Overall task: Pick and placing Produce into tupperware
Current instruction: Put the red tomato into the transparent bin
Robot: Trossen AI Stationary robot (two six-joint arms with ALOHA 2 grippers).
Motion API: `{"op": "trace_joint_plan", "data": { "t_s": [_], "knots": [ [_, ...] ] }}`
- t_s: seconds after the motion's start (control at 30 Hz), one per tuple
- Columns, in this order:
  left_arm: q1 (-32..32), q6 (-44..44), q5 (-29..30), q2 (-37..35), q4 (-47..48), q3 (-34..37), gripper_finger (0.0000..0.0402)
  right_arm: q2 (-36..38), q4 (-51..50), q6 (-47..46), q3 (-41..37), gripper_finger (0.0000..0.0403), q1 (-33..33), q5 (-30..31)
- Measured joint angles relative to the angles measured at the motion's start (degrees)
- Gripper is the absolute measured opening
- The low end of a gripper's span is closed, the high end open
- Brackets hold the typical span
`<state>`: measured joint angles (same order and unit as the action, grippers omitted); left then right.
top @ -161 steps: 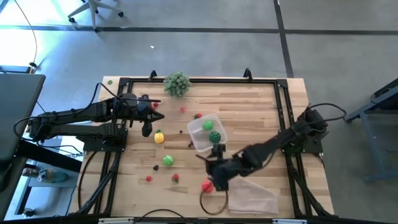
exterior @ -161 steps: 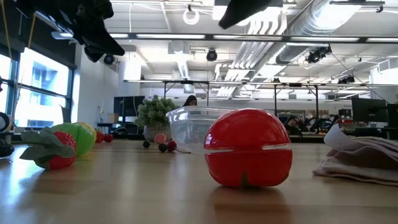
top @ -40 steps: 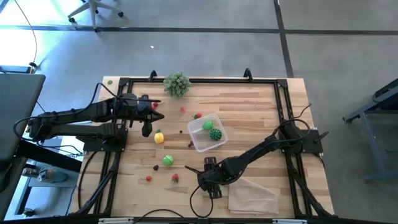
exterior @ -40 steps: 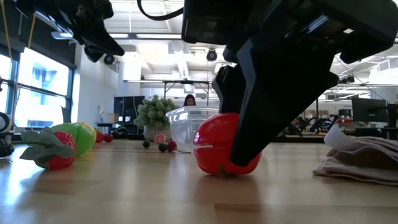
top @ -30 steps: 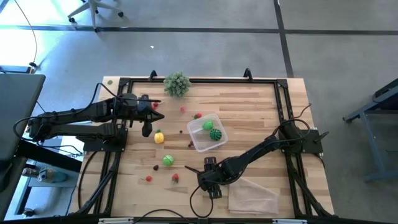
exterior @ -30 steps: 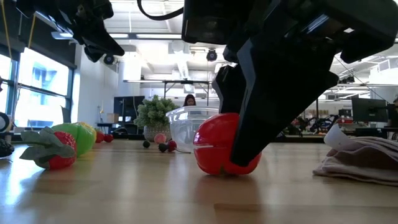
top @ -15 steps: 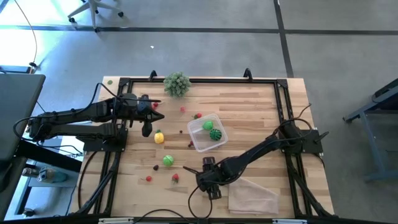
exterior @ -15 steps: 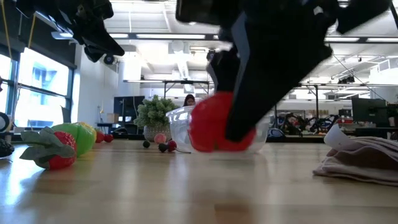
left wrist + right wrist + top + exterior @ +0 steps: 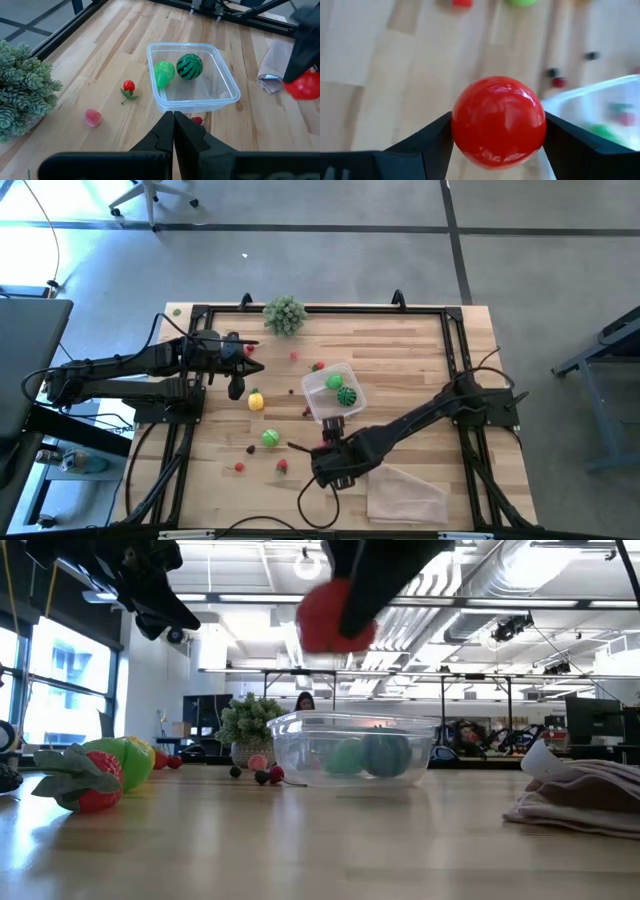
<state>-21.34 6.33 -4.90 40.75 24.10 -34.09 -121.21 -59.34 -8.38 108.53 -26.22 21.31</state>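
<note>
My right gripper (image 9: 335, 452) hangs over the near middle of the table, just near of the tupperware, shut on a large red toy tomato (image 9: 497, 120). In the low view the tomato (image 9: 335, 615) is high above the tabletop. The tupperware (image 9: 332, 392) is a clear tub standing on its base, with a green fruit (image 9: 164, 73) and a striped melon ball (image 9: 190, 66) inside. My left gripper (image 9: 173, 125) waits shut and empty above the table's far left part (image 9: 240, 370). My right gripper pinches the red tomato between its two fingers (image 9: 430, 137), one on each opposite side (image 9: 462, 125) at the widest part. The fingers come from above, slanting down. The tomato is lifted clear of the table.
Loose produce lies left of the tub: a yellow piece (image 9: 256, 400), a green ball (image 9: 271, 438), a strawberry (image 9: 283, 466), a small cherry tomato (image 9: 318, 366) and tiny berries. A leafy clump (image 9: 285, 313) stands at the far edge. A crumpled beige cloth (image 9: 405, 492) lies near right.
My right gripper, open at first, has come down, shut on the red tomato and shifted slightly toward the tub. The tomato, which rested on the table a second ago, is now lifted clear and high above it.
</note>
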Motion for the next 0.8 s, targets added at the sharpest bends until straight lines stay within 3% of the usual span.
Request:
{"op": "trace_joint_plan", "data": {
  "t_s": [0.2, 0.43, 0.57, 0.8],
  "knots": [
    [0.00, -0.02, 0.00, 0.00, 0.02, -0.01, 0.0001, 0.85, -5.95, 3.46, 6.46, 0.0254, 2.94, 2.40],
    [-0.02, -0.02, 0.01, 0.00, 0.01, 0.00, 0.0001, 7.10, -5.13, 5.74, 5.22, 0.0254, 10.74, -2.40],
    [0.00, 0.00, 0.01, 0.00, 0.00, 0.00, 0.0001, 11.04, 0.48, 5.86, -0.19, 0.0254, 17.09, -9.76],
    [-0.02, -0.01, 0.00, 0.00, 0.00, -0.01, 0.0001, 15.47, 16.20, 5.44, -17.10, 0.0254, 27.95, -24.83]
  ]
}}
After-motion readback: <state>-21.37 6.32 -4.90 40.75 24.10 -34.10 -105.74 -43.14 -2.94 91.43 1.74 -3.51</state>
